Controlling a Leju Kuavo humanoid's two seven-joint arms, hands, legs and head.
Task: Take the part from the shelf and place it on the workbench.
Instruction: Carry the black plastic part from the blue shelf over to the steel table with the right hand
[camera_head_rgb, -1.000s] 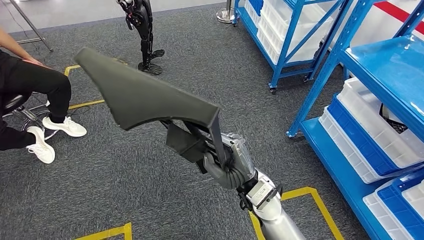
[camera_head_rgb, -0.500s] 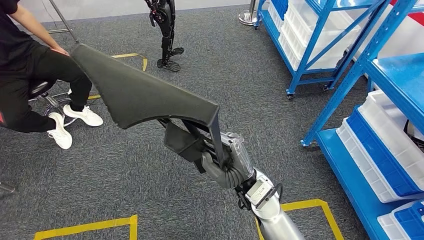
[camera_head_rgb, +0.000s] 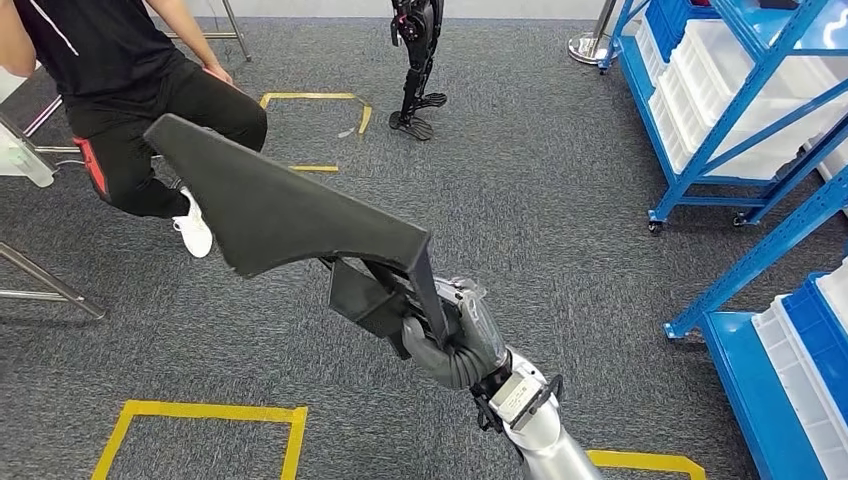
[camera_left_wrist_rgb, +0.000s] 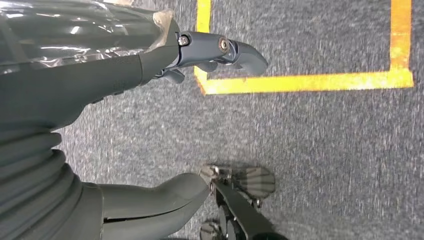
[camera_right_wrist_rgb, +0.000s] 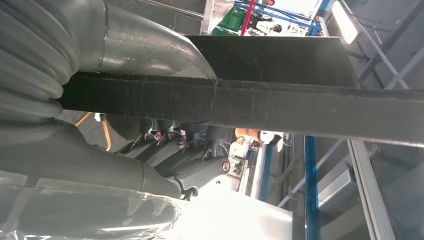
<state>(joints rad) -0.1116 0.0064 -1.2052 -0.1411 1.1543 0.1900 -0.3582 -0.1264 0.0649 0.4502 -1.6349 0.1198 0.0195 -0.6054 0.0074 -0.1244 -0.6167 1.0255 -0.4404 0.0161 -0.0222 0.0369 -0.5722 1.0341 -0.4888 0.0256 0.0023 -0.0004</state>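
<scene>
- Part (camera_head_rgb: 290, 205), a dark wedge-shaped panel, sits clasped in my right hand (camera_head_rgb: 450, 335), held up over the grey carpet (camera_head_rgb: 540, 180).
- My left hand (camera_left_wrist_rgb: 100, 65) hangs with fingers apart, holding nothing.
- Beyond the part's far tip sits a person (camera_head_rgb: 130, 90).
- Off to my right hand's outer side stand blue shelves (camera_head_rgb: 740, 110) holding white bins (camera_head_rgb: 720, 70).

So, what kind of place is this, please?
Probably a robotics test hall or workshop: blue shelving racks holding white bins, yellow tape squares marked on grey carpet, and another robot's legs standing nearby.
</scene>
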